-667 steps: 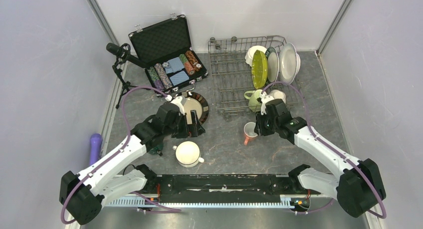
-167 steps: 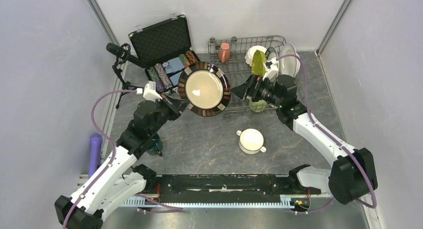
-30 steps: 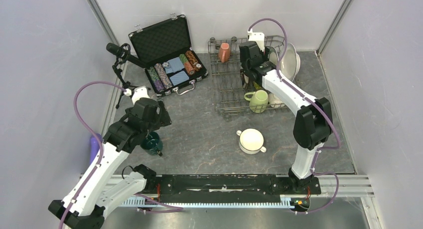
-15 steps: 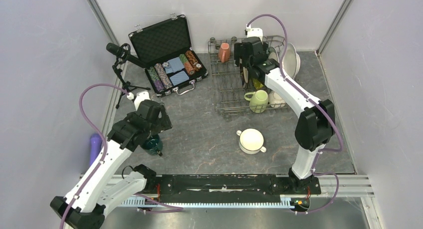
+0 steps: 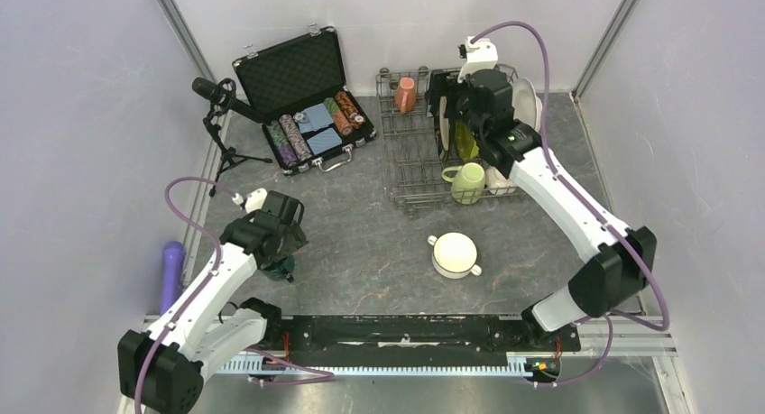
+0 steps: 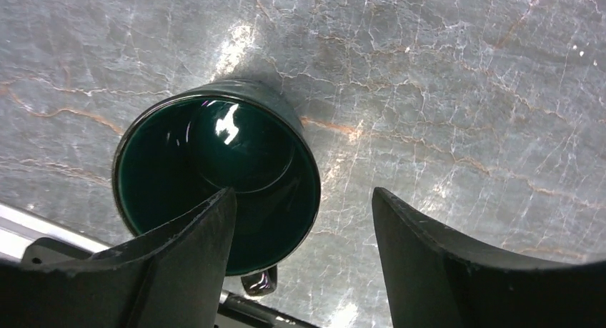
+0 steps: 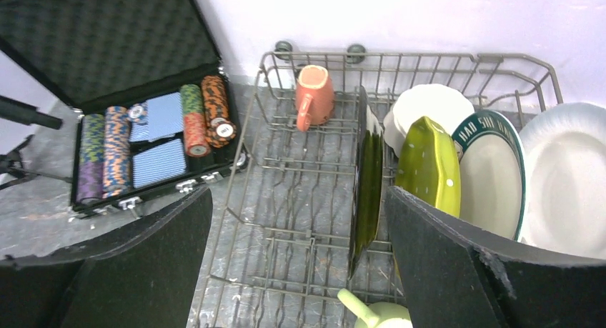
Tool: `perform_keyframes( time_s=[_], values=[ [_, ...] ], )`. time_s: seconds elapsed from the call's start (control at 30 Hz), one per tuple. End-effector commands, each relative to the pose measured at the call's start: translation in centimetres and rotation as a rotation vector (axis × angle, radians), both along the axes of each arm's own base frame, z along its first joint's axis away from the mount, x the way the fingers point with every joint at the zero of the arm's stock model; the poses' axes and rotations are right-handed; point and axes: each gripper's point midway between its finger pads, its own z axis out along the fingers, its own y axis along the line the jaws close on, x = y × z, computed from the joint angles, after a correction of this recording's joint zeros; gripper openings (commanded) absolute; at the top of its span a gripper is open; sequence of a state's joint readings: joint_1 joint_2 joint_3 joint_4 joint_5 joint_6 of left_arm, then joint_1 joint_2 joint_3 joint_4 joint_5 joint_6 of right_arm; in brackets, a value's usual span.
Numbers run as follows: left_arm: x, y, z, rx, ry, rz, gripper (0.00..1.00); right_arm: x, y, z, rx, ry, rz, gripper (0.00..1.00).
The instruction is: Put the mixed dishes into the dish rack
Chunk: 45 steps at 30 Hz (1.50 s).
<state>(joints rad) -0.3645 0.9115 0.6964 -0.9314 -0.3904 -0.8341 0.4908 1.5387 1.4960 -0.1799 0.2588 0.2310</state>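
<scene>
A dark-teal mug [image 6: 214, 171] stands upright on the table, near the left arm's base [image 5: 279, 271]. My left gripper [image 6: 304, 196] hangs open right over it [image 5: 275, 249]: one finger reaches inside the rim, the other stands outside the mug's wall. My right gripper [image 7: 299, 192] hovers open and empty above the dish rack [image 7: 400, 56]. In the rack [image 5: 401, 193] a brown-rimmed plate [image 7: 368, 178] stands on edge, with a lime-green dish [image 7: 429, 164], white plates [image 7: 564, 178], a salmon-pink mug [image 7: 314, 96] and a light-green mug [image 5: 467, 181]. A white two-handled bowl [image 5: 454, 253] sits on the table.
An open black case of poker chips [image 5: 302, 98] lies left of the rack. A microphone on a small tripod [image 5: 216, 98] stands at the far left, and a purple object [image 5: 171, 265] lies by the left wall. The rack's left half holds only the pink mug.
My left gripper has come down over the teal mug and its jaws have narrowed. My right gripper has opened and drawn back from the upright plate in the rack.
</scene>
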Motion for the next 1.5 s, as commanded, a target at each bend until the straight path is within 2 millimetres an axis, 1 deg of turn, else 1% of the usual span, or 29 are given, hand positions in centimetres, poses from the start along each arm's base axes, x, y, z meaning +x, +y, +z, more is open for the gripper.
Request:
perform_keyframes(
  time_s=[0.0, 0.1, 0.2, 0.27, 0.37, 0.4, 0.47, 0.5, 0.53, 0.57, 0.63, 0.7, 0.83, 0.87, 0.9, 0.97, 1.0, 1.07, 1.13, 1.2, 1.27, 1.33, 1.37, 1.47],
  values=[
    [2.3, -0.7, -0.1, -0.078, -0.097, 0.108, 0.73, -2.1, 0.3, 4.3, 0.065, -0.129, 0.077, 0.94],
    [2.4, -1.3, -1.1, -0.108, -0.089, 0.104, 0.68, -3.1, -0.2, 4.8, 0.076, -0.153, 0.078, 0.94],
    [2.4, -1.2, -1.7, -0.104, -0.09, 0.106, 0.64, -3.8, -0.6, 4.8, 0.077, -0.156, 0.077, 0.94],
    [2.2, -1.3, -2.1, -0.115, -0.095, 0.108, 0.57, -4.1, -0.6, 4.5, 0.078, -0.149, 0.084, 0.94],
    [2.0, -2.0, -2.7, -0.163, -0.107, 0.105, 0.38, -4.6, -0.5, 4.0, 0.083, -0.138, 0.102, 0.94],
    [2.0, -2.2, -2.8, -0.179, -0.11, 0.097, 0.24, -4.9, -0.3, 4.0, 0.09, -0.136, 0.118, 0.94],
    [2.4, -2.7, -2.2, -0.197, -0.132, 0.06, 0.03, -5.4, 0.5, 3.8, 0.098, -0.127, 0.172, 0.94],
    [2.8, -3.4, -1.5, -0.208, -0.155, -0.018, 0.02, -5.8, 1.1, 3.7, 0.099, -0.122, 0.213, 0.93],
    [3.5, -4.4, -0.1, -0.233, -0.208, -0.097, 0.02, -6.2, 1.6, 3.5, 0.099, -0.115, 0.245, 0.93],
    [3.6, -4.9, 1.0, -0.25, -0.244, -0.142, 0.02, -6.6, 2.2, 3.2, 0.102, -0.101, 0.284, 0.93],
    [3.9, -5.2, 4.2, -0.289, -0.363, -0.173, 0.02, -7.5, 3.2, 2.5, 0.106, -0.076, 0.362, 0.93],
    [4.0, -6.1, 7.1, -0.335, -0.467, -0.234, 0.02, -8.6, 4.5, 1.3, 0.122, -0.041, 0.449, 0.94],
    [4.0, -8.3, 12.0, -0.424, -0.588, -0.369, 0.02, -11.6, 6.8, -1.0, 0.215, 0.011, 0.625, 0.96],
    [3.9, -9.2, 13.4, -0.458, -0.615, -0.42, 0.02, -12.3, 7.2, -1.1, 0.244, 0.006, 0.661, 0.98],
    [3.9, -10.1, 14.6, -0.493, -0.645, -0.467, 0.02, -13.2, 7.6, -1.7, 0.271, 0.019, 0.704, 0.98],
    [3.5, -12.6, 17.5, -0.61, -0.741, -0.589, 0.02, -14.8, 8.0, -2.5, 0.321, 0.042, 0.767, 0.98],
    [3.1, -13.7, 18.5, -0.677, -0.784, -0.643, 0.02, -15.7, 8.3, -2.9, 0.349, 0.055, 0.801, 0.98],
    [1.9, -15.8, 21.6, -0.834, -0.889, -0.755, 0.02, -16.9, 8.3, -3.2, 0.405, 0.062, 0.829, 0.98],
    [1.0, -16.8, 23.2, -0.917, -0.942, -0.836, 0.02, -17.8, 8.2, -3.4, 0.443, 0.076, 0.84, 0.98],
    [0.7, -17.3, 24.0, -0.943, -0.953, -0.882, 0.02, -18.9, 8.1, -3.6, 0.476, 0.089, 0.861, 0.98],
    [0.3, -17.7, 24.8, -0.976, -0.957, -0.909, 0.02, -19.9, 8.2, -3.3, 0.508, 0.079, 0.891, 0.98],
    [-0.3, -18.0, 26.2, -1.045, -0.985, -0.939, 0.02, -21.2, 8.6, -2.7, 0.534, 0.057, 0.945, 0.98],
    [-0.4, -18.2, 26.6, -1.082, -0.987, -0.94, 0.02, -21.7, 8.8, -2.4, 0.543, 0.05, 0.967, 0.98],
    [-0.9, -18.6, 28.0, -1.182, -1.0, -0.958, 0.02, -22.2, 9.5, -2.5, 0.568, 0.084, 0.98, 0.98]
  ],
)
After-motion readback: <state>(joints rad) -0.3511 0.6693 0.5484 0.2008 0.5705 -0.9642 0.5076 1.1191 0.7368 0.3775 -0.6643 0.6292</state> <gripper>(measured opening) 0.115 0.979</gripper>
